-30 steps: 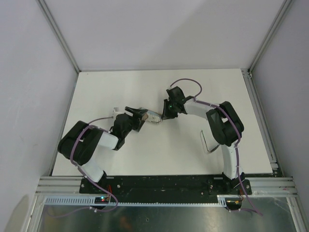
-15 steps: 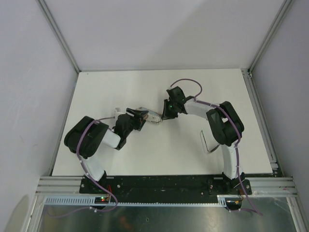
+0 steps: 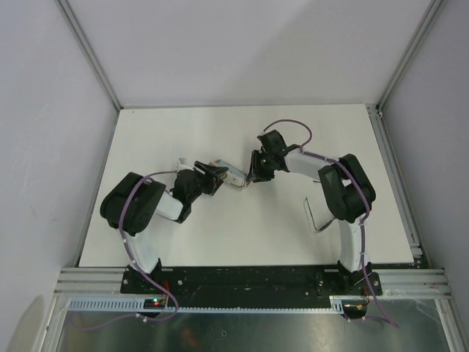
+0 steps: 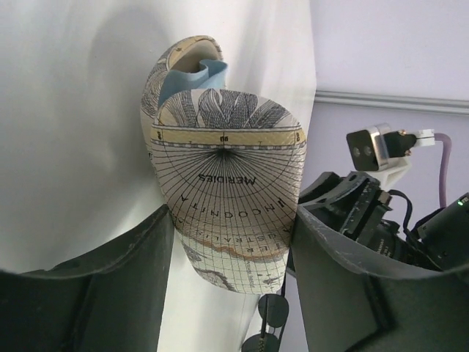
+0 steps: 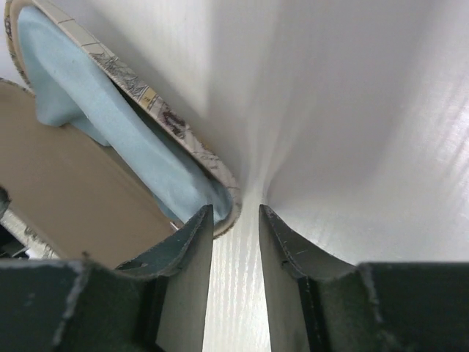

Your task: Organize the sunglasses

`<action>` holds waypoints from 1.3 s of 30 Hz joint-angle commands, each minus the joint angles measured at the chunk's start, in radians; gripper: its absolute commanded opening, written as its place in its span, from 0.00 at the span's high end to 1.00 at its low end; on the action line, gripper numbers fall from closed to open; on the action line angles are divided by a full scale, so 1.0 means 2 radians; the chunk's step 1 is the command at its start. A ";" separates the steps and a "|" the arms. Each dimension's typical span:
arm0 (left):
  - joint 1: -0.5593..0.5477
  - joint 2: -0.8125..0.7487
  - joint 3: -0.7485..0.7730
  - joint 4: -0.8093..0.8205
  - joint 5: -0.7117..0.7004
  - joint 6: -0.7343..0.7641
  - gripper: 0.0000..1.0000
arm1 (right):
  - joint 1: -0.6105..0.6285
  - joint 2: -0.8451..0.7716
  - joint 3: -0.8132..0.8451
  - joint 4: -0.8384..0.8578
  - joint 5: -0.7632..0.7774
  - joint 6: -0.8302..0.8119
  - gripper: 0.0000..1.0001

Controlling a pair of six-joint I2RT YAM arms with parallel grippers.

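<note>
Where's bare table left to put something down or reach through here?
Free: the far strip of table behind both grippers, and the near patch between the arms' bases. Crowded: the middle, where left gripper and right gripper flank the case; sunglasses by the right arm.

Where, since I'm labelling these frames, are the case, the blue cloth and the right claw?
case (image 4: 227, 183): left wrist view, on its map-printed shell.
blue cloth (image 5: 102, 117): right wrist view, on its fold inside the case.
right claw (image 5: 234, 216): right wrist view, midway between its fingertips.
</note>
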 commanded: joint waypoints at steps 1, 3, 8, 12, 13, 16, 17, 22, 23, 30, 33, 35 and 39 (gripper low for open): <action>0.015 0.015 0.015 0.030 0.060 0.018 0.46 | -0.017 -0.045 -0.003 -0.014 -0.019 -0.008 0.63; 0.019 0.017 0.014 0.028 0.071 0.023 0.46 | -0.021 -0.052 -0.003 -0.023 -0.019 -0.013 0.62; 0.041 0.025 0.019 0.017 0.120 0.036 0.48 | -0.033 -0.082 -0.021 -0.039 -0.012 -0.028 0.60; 0.060 0.023 0.034 -0.035 0.172 0.071 0.48 | -0.050 -0.132 -0.043 -0.069 0.015 -0.047 0.57; 0.064 0.019 0.041 -0.063 0.184 0.088 0.48 | -0.053 -0.144 -0.051 -0.079 0.027 -0.052 0.57; 0.072 0.011 0.067 -0.135 0.215 0.139 0.48 | -0.062 -0.191 -0.076 -0.113 0.083 -0.054 0.55; 0.074 0.011 0.077 -0.158 0.227 0.152 0.48 | -0.064 -0.205 -0.089 -0.122 0.100 -0.053 0.52; 0.078 0.016 0.122 -0.261 0.284 0.234 0.48 | -0.072 -0.308 -0.142 -0.163 0.217 -0.052 0.17; 0.078 0.017 0.132 -0.289 0.290 0.250 0.48 | -0.072 -0.324 -0.149 -0.173 0.230 -0.055 0.14; 0.059 0.015 0.163 -0.416 0.308 0.340 0.48 | -0.072 -0.359 -0.196 -0.221 0.271 -0.042 0.10; 0.049 0.011 0.157 -0.421 0.314 0.345 0.48 | -0.070 -0.370 -0.209 -0.236 0.283 -0.021 0.06; 0.046 0.009 0.152 -0.422 0.316 0.349 0.48 | -0.060 -0.383 -0.215 -0.247 0.290 -0.013 0.02; 0.039 0.005 0.146 -0.423 0.317 0.351 0.48 | -0.022 -0.390 -0.218 -0.274 0.310 -0.006 0.01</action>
